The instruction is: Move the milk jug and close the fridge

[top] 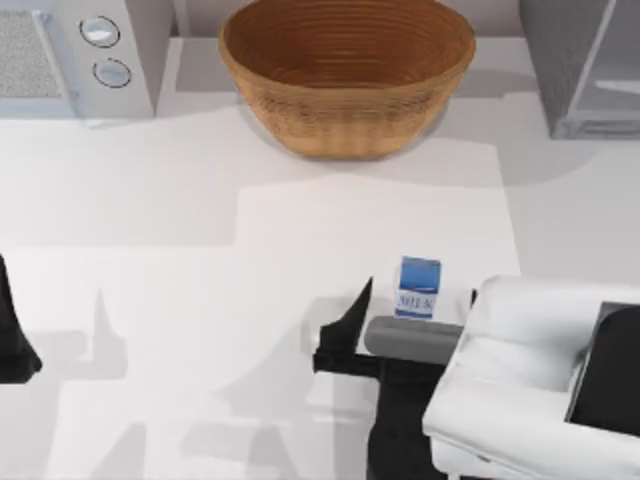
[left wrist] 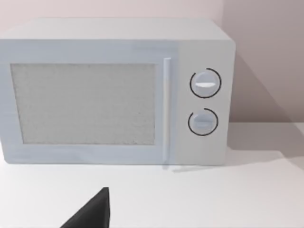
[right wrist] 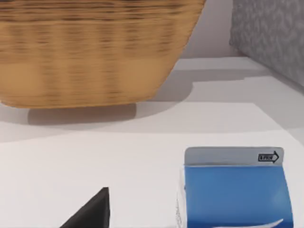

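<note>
Right gripper (top: 415, 300): low over the near right part of the table (top: 200, 300), its white arm coming in from the top view's right edge; one black finger (top: 358, 305) stands just left of the milk jug, the other finger is a thin dark sliver at the jug's right; the jaws are spread wide with the jug between them, and no finger can be seen touching it.
Milk jug (top: 418, 287): upright on the table, right of centre, near the front; blue top, white lower band with blue lettering; in the right wrist view the jug (right wrist: 236, 192) sits close to the camera with a black fingertip (right wrist: 92, 211) beside it.
Left gripper (top: 15, 335): parked at the table's left edge, well apart from the jug; a single black fingertip (left wrist: 92, 211) shows in the left wrist view, so I cannot tell how its jaws stand.
Basket (top: 347, 70): large woven bowl at the back centre, well beyond the jug.
Microwave (top: 75, 55): light-grey box with two round knobs, back left corner.
Fridge (top: 585, 65): grey speckled cabinet with a pale door panel, back right corner.
</note>
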### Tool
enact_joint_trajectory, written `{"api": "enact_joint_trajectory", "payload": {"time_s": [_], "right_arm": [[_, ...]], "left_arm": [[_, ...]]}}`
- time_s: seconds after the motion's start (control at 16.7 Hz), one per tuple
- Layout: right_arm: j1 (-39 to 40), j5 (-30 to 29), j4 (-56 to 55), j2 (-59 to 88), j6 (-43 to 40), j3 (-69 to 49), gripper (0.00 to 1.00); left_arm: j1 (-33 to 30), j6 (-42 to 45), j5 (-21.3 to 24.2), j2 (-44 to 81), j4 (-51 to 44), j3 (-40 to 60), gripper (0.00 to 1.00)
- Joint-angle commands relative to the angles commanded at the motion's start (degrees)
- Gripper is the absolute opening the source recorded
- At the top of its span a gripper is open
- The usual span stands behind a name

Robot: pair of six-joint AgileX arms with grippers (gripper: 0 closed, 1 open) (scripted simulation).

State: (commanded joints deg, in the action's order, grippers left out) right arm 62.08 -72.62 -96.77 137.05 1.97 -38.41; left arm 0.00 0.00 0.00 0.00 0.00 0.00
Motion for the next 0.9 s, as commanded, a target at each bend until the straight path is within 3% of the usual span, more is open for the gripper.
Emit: {"api": "enact_joint_trajectory", "payload": {"time_s": [0.48, 0.72, 0.9], "right_arm": [[-6.4, 6.4, 2.3, 0.6, -0.5, -3.4, 1.00], [-6.8, 6.7, 2.4, 0.6, -0.5, -3.6, 1.00], [-6.8, 6.7, 2.4, 0.6, -0.5, -3.6, 0.77]], "left_arm": [[0.0, 0.0, 0.0, 0.0, 0.0, 0.0, 1.00], [0.0, 0.0, 0.0, 0.0, 0.0, 0.0, 1.00], [0.0, 0.0, 0.0, 0.0, 0.0, 0.0, 1.00]]}}
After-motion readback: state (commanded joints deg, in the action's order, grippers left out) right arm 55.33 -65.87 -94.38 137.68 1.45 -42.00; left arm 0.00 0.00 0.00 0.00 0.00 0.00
